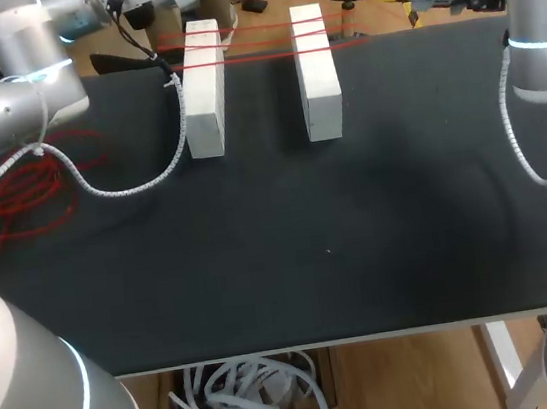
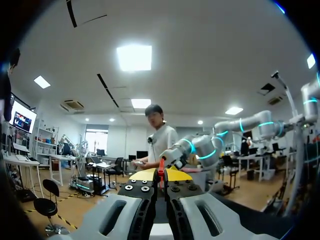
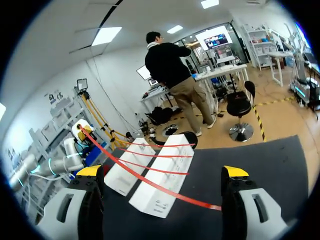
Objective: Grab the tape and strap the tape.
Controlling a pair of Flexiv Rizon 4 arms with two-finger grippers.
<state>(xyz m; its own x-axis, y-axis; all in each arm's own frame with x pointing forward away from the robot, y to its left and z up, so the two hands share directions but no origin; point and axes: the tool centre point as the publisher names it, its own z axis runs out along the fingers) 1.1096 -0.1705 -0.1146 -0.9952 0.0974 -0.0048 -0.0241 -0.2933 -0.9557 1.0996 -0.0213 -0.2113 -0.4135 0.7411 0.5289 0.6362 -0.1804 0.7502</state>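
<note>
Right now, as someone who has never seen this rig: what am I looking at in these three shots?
Two robot arms work at a black table. One picture looks down from above and behind the robot; the other two come from a camera on each arm's wrist. On the table stand two white blocks with red tape strung across them, and a loose tape heap lies to the left. The left pincer is shut on the tape. The right pincer is open, with tape running between its fingers.

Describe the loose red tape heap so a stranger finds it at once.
Find the black table. At its left edge lies the red tape heap. Unlike the taut red strands across the white blocks, it sprawls in slack loops.
</note>
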